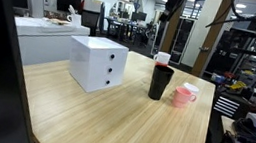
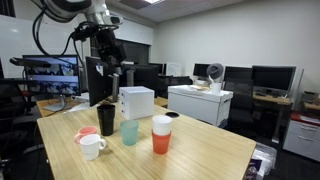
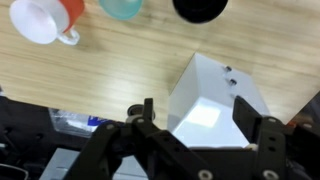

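Claw (image 3: 197,112) open and empty, jaws spread wide, hanging high to the side of the white drawer box (image 3: 215,98) without touching it. Box upright near the middle of the counter (image 1: 111,120), small dark knobs on the face turned toward the black cup (image 1: 160,82). Pale mug (image 1: 183,94) just beside that cup; teal cup (image 2: 130,132) and orange-and-white cup (image 2: 161,135) close by, all apart from the box.

Step in hand, as judged: positioning over the box. Box skewed and off-centre in the wrist view, so rotate the wrist first to set the jaws square to two opposite walls, then centre over the top panel. Lower straight down, slowly, with no sideways drift toward the cups. Fit of the box between the jaws impossible to judge from this height; check again lower down. Smooth walls probably slippery, so favour full pad contact over an edge or corner.
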Controlling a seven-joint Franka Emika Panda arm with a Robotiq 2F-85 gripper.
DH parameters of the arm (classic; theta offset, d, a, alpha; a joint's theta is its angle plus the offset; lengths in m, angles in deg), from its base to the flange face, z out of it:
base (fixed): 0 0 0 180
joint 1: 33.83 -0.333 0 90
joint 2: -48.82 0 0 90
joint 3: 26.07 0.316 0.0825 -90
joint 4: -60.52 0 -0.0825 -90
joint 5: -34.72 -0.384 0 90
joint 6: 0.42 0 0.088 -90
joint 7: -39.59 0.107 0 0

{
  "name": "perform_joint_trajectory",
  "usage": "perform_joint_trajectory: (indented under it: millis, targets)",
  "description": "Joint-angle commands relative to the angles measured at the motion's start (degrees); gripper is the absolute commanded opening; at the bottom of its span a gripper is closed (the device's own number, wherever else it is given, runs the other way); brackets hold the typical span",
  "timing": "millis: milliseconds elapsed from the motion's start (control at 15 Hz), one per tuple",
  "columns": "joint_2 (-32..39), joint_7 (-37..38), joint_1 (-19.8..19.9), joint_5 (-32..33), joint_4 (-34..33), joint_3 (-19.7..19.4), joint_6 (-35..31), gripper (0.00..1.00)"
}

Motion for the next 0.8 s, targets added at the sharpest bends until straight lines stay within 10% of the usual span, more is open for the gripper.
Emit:
perform_joint_trajectory:
  millis: [0, 400, 733]
  targets:
    - [7.29, 3.8, 5.94, 2.93, -7.78, -2.76, -2.22, 1.0]
    - [23.87, -4.17, 9.79, -3.39, -16.65, -11.58, -5.45, 1.0]
    - [35.11, -8.64, 11.87, -8.98, -23.53, -9.53, -1.11, 1.0]
